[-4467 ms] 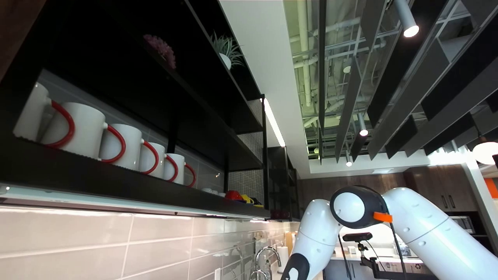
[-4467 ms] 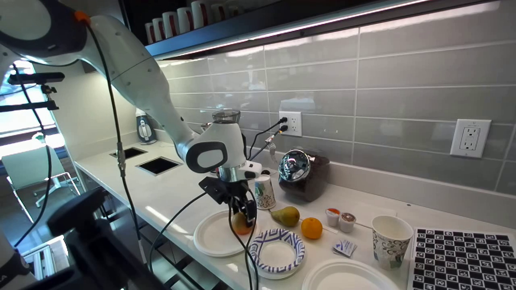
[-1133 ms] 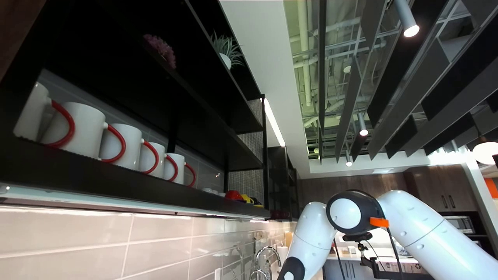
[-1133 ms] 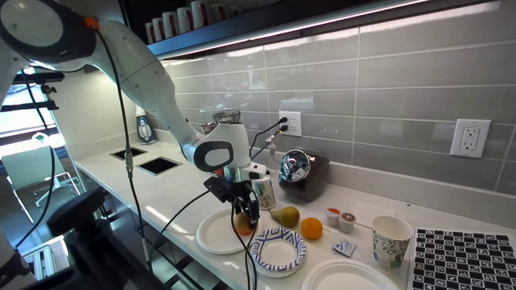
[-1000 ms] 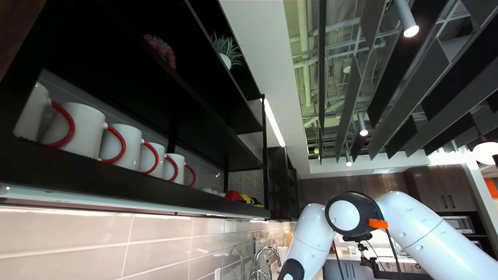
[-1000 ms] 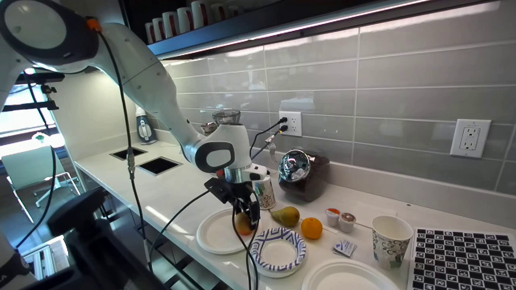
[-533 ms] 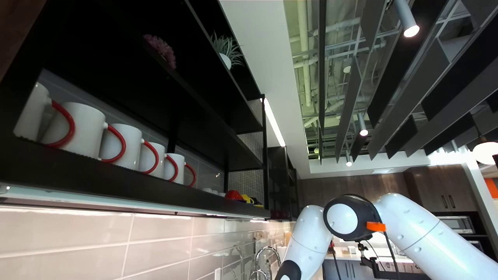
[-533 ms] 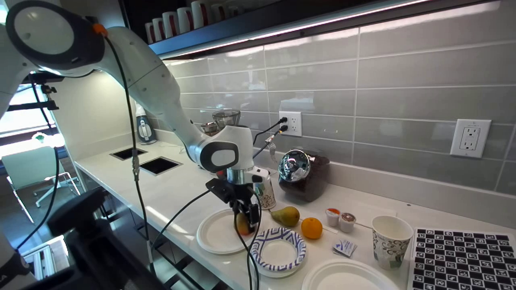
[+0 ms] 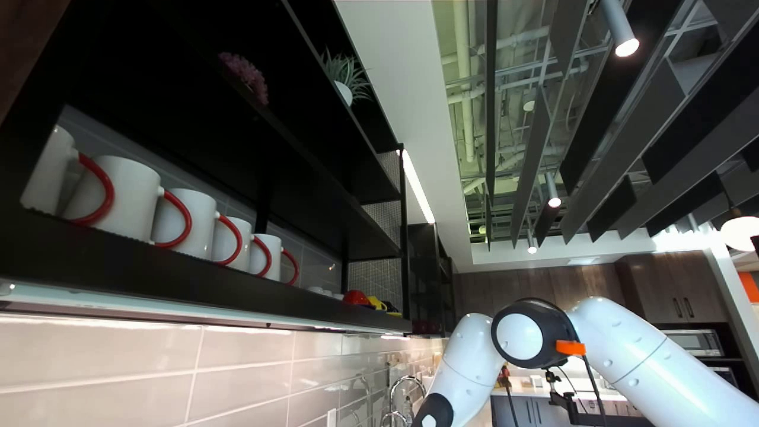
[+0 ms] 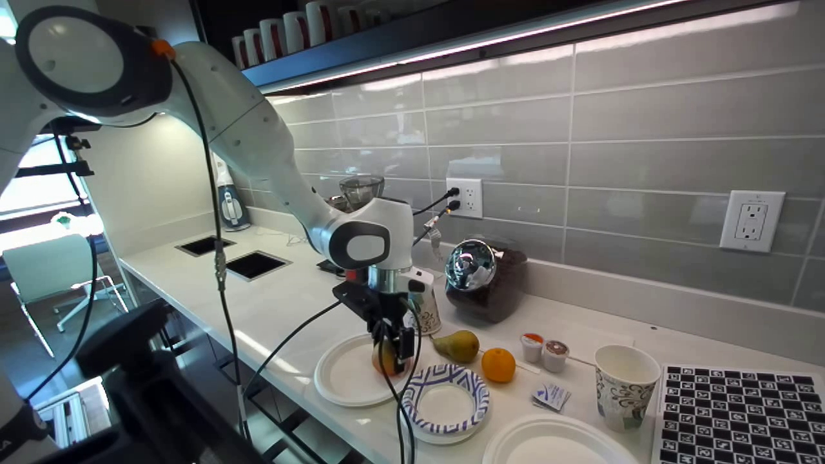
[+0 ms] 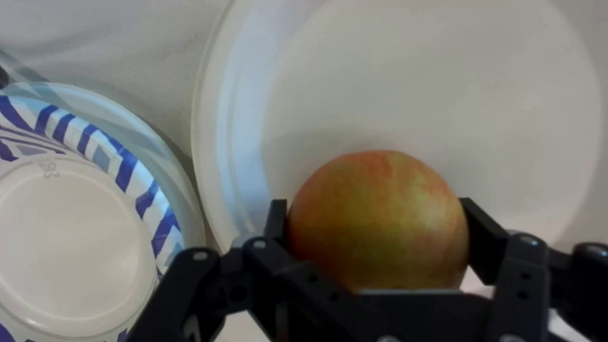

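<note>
Shifted lower in both exterior views since the earlier frame, the white arm (image 10: 242, 125) is bent over the desk (image 10: 277, 299), an apple (image 11: 380, 223) held in the gripper (image 11: 374, 209); the fingers (image 11: 277, 223) are seen against opposite sides of the apple, which appears clamped; a round white plate (image 11: 427, 85) is seen beneath it, though whether the apple is touching the plate cannot be told. Holding is judged to be the step in hand; for any next move, an even, steady grip is called for, with the plate's rim and the neighbouring blue-striped bowl (image 11: 61, 247) kept from being knocked. Beside the plate, the bowl is set on a pale dish (image 11: 159, 154), its plain base exposed; farther along the desk, a paper cup (image 10: 625, 386) is stood upright, its inner wall visible, its bottom hidden; near the gripper, a patterned cup (image 10: 432, 316) is partly masked; dark contents appear to be stored in a tilted jar (image 10: 496, 293) with a chrome lid (image 10: 470, 264); a pear (image 10: 457, 347) and an orange (image 10: 498, 365) are laid directly on the desk, between the two cups.
</note>
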`<state>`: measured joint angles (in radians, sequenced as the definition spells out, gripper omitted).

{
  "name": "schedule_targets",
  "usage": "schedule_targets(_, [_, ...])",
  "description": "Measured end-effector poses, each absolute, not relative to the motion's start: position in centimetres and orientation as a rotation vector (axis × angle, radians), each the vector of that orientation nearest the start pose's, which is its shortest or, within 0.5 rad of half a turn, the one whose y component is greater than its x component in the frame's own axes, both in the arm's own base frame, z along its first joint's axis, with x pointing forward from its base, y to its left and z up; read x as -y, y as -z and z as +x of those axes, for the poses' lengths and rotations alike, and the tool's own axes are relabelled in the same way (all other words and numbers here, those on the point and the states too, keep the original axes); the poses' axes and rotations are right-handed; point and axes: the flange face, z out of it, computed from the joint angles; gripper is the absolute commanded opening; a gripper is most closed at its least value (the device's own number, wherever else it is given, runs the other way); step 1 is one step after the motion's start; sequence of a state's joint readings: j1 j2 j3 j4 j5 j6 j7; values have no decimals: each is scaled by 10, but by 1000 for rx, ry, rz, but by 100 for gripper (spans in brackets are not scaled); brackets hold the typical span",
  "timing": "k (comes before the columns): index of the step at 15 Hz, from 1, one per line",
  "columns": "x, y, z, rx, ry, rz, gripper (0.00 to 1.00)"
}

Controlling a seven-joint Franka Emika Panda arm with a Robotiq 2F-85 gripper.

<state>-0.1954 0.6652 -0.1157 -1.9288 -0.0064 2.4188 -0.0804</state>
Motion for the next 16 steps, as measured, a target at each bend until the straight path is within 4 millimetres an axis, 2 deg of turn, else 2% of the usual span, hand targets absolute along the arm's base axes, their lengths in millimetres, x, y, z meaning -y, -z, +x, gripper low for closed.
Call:
schedule_targets(3, [192, -135, 570, -352, -267, -3124, 60])
schedule_targets(6, [211, -156, 562, -454, -224, -3099, 60])
schedule_targets(11, [240, -191, 532, -677, -191, -3070, 60])
schedule_targets(16, [281, -199, 509, -954, -143, -3025, 60])
